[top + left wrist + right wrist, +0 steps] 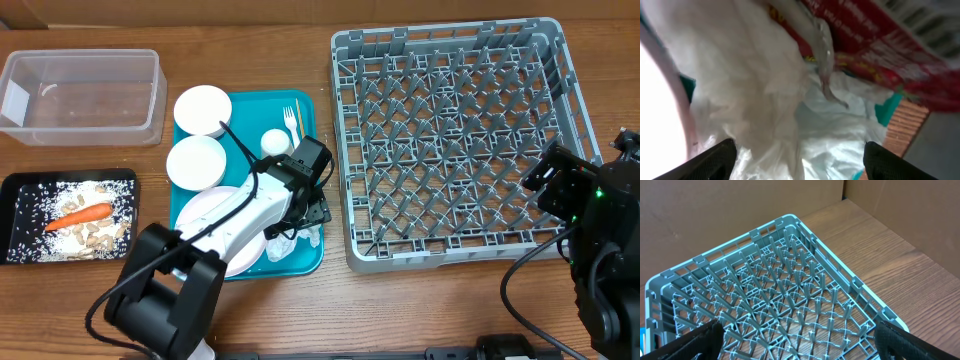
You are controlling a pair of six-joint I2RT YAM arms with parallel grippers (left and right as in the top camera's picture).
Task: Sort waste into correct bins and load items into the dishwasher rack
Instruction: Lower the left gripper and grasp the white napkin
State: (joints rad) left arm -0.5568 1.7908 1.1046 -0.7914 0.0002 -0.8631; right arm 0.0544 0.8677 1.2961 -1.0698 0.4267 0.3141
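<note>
My left gripper (308, 218) is open, low over the crumpled white napkin (292, 246) at the front right corner of the teal tray (313, 260). In the left wrist view the napkin (765, 90) fills the space between the spread fingers (797, 167), and the red wrapper (880, 45) lies just beyond it. The plate's rim (655, 110) is at the left. The plate (215, 215), two bowls (203, 110) (196, 162), cup (274, 142), fork (290, 120) and stick (298, 112) sit on the tray. My right gripper (800, 342) is open and empty above the grey rack (780, 295).
The clear tub (80, 95) stands empty at the back left. The black tray (20, 235) at the left holds the carrot (78, 215), rice and beige scraps. The empty rack (455, 130) takes up the right half of the table. Cardboard walls stand behind.
</note>
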